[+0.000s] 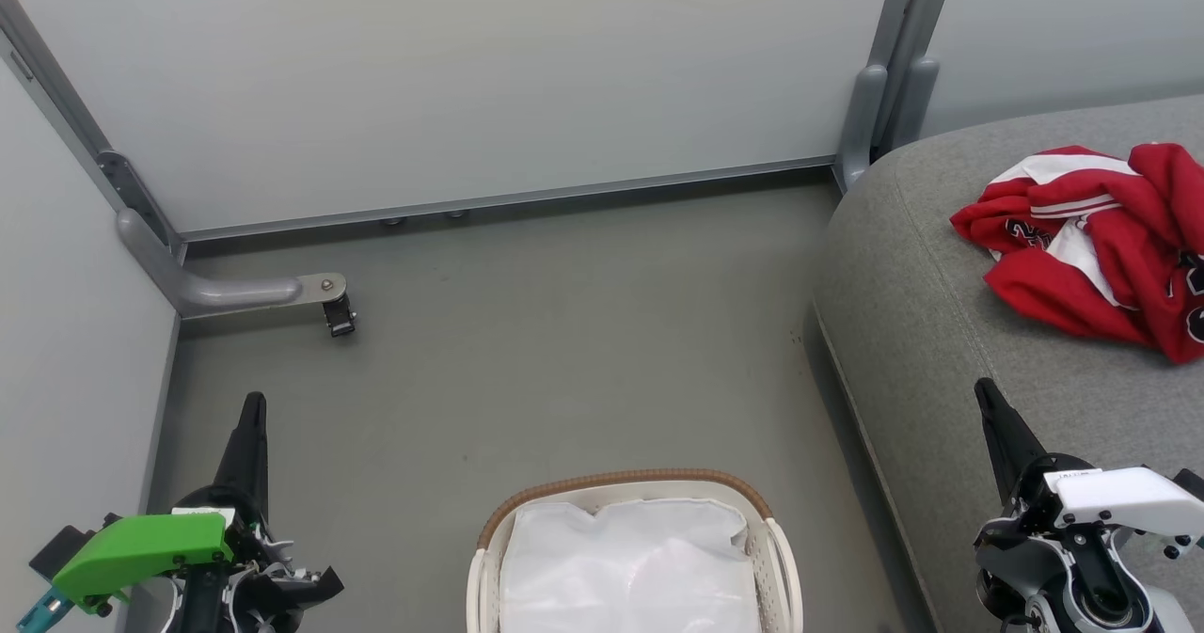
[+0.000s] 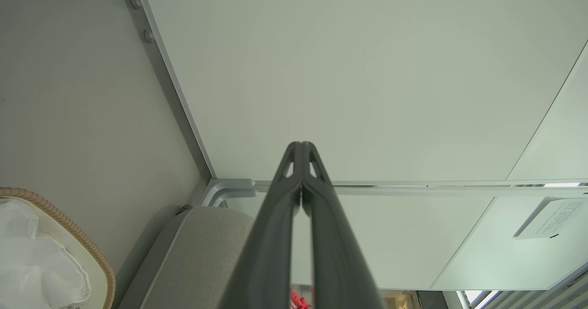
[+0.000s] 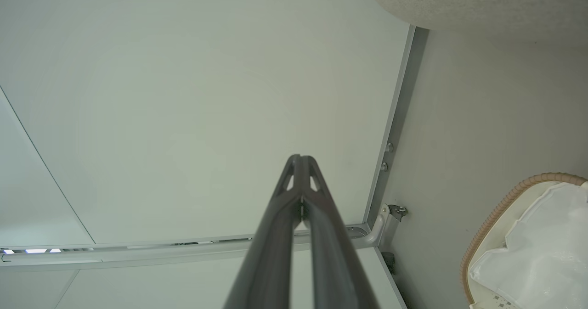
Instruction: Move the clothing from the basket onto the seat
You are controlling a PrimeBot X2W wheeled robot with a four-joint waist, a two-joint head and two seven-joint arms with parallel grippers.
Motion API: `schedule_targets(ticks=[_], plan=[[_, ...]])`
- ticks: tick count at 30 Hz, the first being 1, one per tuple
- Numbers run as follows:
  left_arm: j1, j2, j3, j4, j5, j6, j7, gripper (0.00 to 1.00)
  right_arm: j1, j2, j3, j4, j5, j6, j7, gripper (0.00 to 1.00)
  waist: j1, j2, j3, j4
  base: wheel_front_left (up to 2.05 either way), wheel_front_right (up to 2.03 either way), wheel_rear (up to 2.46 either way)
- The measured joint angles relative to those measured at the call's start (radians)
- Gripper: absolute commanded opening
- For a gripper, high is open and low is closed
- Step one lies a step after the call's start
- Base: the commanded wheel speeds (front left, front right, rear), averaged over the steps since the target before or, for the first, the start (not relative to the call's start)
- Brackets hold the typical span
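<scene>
The red-and-white clothing (image 1: 1091, 243) lies crumpled on the grey seat (image 1: 922, 332) at the right; a red sliver of the clothing (image 2: 297, 300) peeks between the left fingers. The basket (image 1: 632, 484) stands on the floor at the bottom centre, with just its glossy white liner (image 1: 630, 567) showing inside. Its woven rim appears as basket (image 2: 69, 228) and basket (image 3: 500, 208) in the wrist views. My left gripper (image 1: 252, 405) is shut and empty at the lower left, left of the basket. My right gripper (image 1: 986, 393) is shut and empty over the seat's front edge. Both pairs, left gripper (image 2: 301, 146) and right gripper (image 3: 301, 158), point at the pale wall.
Pale partition walls (image 1: 470, 78) close off the back and left. A grey metal bracket foot (image 1: 254, 291) with a small black caster (image 1: 339, 315) juts onto the grey floor (image 1: 527, 351) at the left. A metal post (image 1: 870, 106) rises at the seat's back corner.
</scene>
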Motion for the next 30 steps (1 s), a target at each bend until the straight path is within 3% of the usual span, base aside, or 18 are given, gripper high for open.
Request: schedule_targets(ticks=[30], plan=[[0.0,0.0,0.0,0.0,0.0,0.0,0.0,0.0,0.0,0.0,0.0,0.0,0.0,0.0,0.0,0.0,0.0,0.0,0.0,0.0,0.0,0.0,0.0]])
